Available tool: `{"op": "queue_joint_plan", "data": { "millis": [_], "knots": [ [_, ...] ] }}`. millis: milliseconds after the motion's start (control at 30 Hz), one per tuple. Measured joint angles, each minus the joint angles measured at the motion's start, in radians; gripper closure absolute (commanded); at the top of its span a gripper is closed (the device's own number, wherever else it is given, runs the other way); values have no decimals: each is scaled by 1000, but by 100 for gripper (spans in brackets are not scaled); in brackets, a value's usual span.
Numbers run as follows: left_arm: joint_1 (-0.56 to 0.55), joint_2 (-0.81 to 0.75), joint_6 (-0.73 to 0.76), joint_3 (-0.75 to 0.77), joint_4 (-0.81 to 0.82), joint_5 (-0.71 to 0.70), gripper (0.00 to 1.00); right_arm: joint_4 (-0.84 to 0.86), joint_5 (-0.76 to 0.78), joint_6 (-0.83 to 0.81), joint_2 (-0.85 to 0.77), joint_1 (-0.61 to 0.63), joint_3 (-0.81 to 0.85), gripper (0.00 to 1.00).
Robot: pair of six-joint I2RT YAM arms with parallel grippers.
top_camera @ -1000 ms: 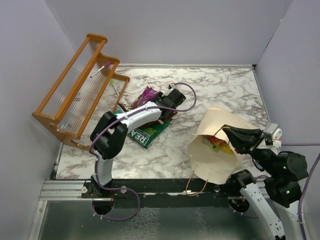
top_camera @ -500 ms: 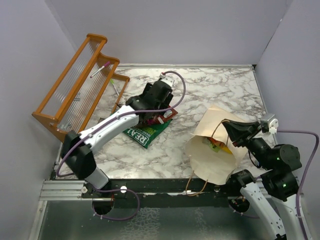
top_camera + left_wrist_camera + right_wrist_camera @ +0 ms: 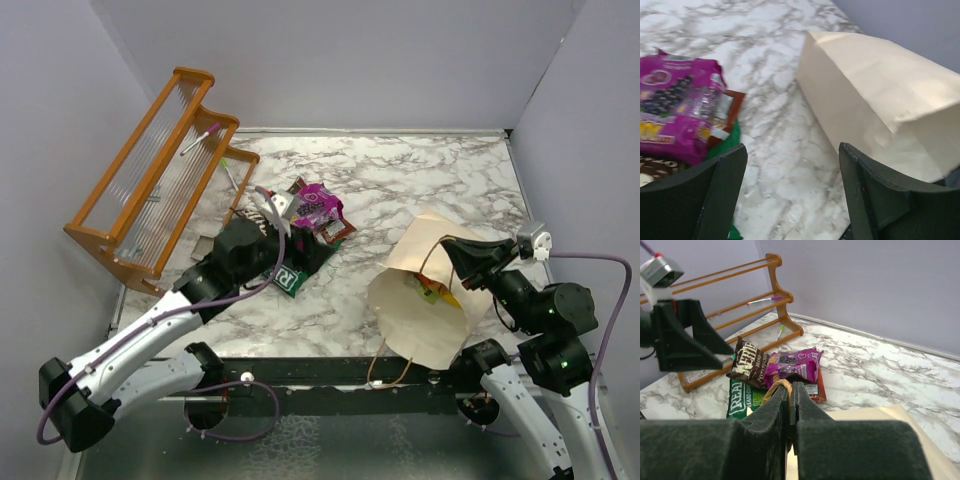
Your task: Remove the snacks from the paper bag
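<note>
The paper bag (image 3: 425,320) lies on its side at the right, mouth toward the near edge, with yellow and red-orange snacks (image 3: 436,290) showing inside. My right gripper (image 3: 791,387) is shut on the bag's brown cord handle (image 3: 774,388) and holds it up. Outside the bag, a magenta packet (image 3: 318,205) rests on a brown packet (image 3: 747,365), a red-brown one (image 3: 818,388) and the green bag (image 3: 290,275). My left gripper (image 3: 792,150) hangs open and empty just near-left of that pile, above the marble, with the paper bag (image 3: 880,105) ahead of it.
An orange wooden rack (image 3: 155,175) stands at the far left with a pen (image 3: 200,138) on it. Lavender-grey walls close in the table at the back and on both sides. A black rail (image 3: 320,372) runs along the near edge.
My left gripper opened, left the magenta packet on the pile and drew back toward the near left. The right gripper kept its hold on the handle and hardly moved.
</note>
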Motion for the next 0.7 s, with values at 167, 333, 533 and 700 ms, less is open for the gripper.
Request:
{"op": "queue_joint_plan", "data": {
  "millis": [167,333,533,700],
  "knots": [
    [-102,-145,-114,-290,315,166,26,5,0,0,5,0,2,98],
    [-418,-112,-54,-342,455,140,26,18,-1,4,23,0,5,98],
    [-735,181,199,-207,535,-70,26,28,0,5,24,0,7,98],
    [-888,497,561,-74,541,-321,26,28,0,3,32,0,26,98]
  ]
}}
